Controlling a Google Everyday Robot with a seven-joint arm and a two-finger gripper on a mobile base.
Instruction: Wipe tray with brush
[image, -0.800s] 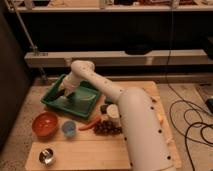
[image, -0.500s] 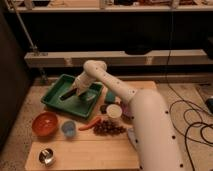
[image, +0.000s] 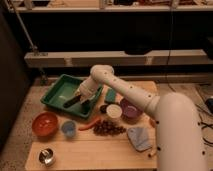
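Jaws, brush (image: 71, 102) near tray's (image: 59, 89) right rim

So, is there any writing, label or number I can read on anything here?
None: no words, labels or numbers can be read on the tray, brush or arm.
The hand is over the tray's right side, at the brush.

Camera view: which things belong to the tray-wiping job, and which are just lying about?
Job: green tray; dark brush over its right part; claw at the brush, above the tray.
Lying about: orange bowl; blue cup; carrot; grapes; purple bowl; teal block; metal cup.
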